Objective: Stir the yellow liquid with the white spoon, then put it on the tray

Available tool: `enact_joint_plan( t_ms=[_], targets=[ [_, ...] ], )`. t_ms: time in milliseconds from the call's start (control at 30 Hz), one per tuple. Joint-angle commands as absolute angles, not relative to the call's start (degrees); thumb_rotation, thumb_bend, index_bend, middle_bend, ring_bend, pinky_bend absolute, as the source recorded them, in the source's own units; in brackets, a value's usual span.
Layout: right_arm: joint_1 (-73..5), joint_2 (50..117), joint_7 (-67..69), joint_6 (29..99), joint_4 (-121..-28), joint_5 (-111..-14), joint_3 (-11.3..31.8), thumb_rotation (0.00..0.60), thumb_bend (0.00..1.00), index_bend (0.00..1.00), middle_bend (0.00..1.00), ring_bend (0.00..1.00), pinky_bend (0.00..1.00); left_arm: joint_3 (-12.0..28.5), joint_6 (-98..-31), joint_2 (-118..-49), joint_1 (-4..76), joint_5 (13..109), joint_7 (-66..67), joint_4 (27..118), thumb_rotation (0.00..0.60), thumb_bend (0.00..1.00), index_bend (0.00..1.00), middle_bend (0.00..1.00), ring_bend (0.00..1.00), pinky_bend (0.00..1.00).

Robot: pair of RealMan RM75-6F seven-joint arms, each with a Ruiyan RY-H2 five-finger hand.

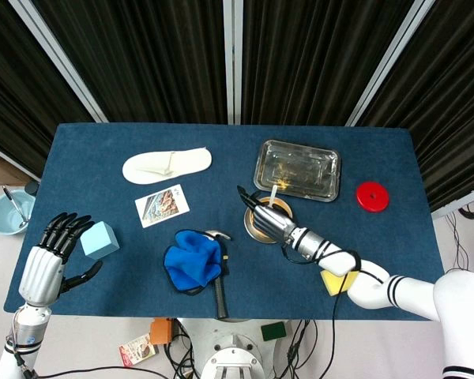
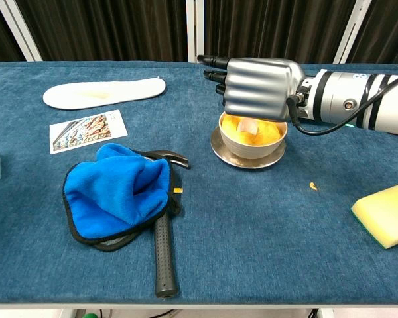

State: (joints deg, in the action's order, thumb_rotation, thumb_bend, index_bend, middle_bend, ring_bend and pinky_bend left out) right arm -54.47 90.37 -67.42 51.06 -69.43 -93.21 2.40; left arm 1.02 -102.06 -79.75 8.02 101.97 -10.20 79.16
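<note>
My left hand (image 1: 49,260) sits off the table's near left corner, at about eight o'clock from the table's middle, palm upright, fingers spread and pointing up, holding nothing. Just beside its fingertips, at two o'clock from it, stands a light blue block (image 1: 99,240). Farther along lie a white insole (image 1: 167,166) near the far edge, a picture card (image 1: 162,205) at six o'clock from it, and a blue cloth (image 2: 116,191) draped over the head of a hammer (image 2: 162,246).

My right arm reaches in low from four o'clock, forearm lying nearly level across the table. The right hand (image 2: 262,89) hovers back-up directly over the bowl (image 2: 252,136) of yellow liquid (image 2: 262,134), fingertips pointing toward nine o'clock. Its fingers are curled around the white spoon (image 1: 273,194): from the head view the handle sticks out at twelve o'clock above the hand, and from the chest view the spoon's bowl dips into the liquid beneath the palm. The bowl rests on a metal saucer (image 2: 247,158).

The metal tray (image 1: 298,170) lies at one o'clock from the bowl, close by. A red disc (image 1: 372,196) sits at three o'clock from the tray, and a yellow sponge (image 2: 384,214) lies near the front right.
</note>
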Motion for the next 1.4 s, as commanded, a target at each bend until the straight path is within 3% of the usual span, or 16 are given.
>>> enact_joint_plan(
  t_ms=[33,500,767,1033,1400],
  targets=[
    [-51.86,91.36,-62.85,54.6,-69.01,-91.14,3.6,0.6,0.48,0.76,0.34,0.11,0.03,0.92,-101.91,-79.71,7.98,101.93,-10.2,79.08,0.6,0.17,0.17,0.16,0.11,0.12],
    [-44.75,94.83,-42.06,65.29,-64.36,-87.3,6.19,0.6,0.48,0.76,0.35,0.11,0.03,1.24,-101.49,-78.95,8.57,102.69,-8.21,81.27,0.6,0.17,0.17,0.16,0.11,0.12],
    [-44.38,93.2,-39.42,67.78,-64.53,-89.75,5.99,0.6,0.48,0.76,0.35,0.11,0.03,1.29,-100.74,-78.29,9.14,103.45,-6.33,83.26,0.6,0.17,0.17,0.16,0.11,0.12],
    [-50.63,87.69,-58.15,62.19,-66.85,-100.55,2.14,0.6,0.48,0.76,0.35,0.11,0.01,1.17,-100.99,-78.37,9.13,103.96,-5.94,83.79,0.6,0.17,0.17,0.16,0.11,0.12],
    [-55.73,84.17,-75.21,47.71,-75.0,-99.63,3.47,0.6,0.48,0.77,0.36,0.11,0.0,0.8,-101.87,-78.4,8.17,103.37,-7.17,82.22,0.6,0.17,0.17,0.16,0.11,0.12]
  ],
)
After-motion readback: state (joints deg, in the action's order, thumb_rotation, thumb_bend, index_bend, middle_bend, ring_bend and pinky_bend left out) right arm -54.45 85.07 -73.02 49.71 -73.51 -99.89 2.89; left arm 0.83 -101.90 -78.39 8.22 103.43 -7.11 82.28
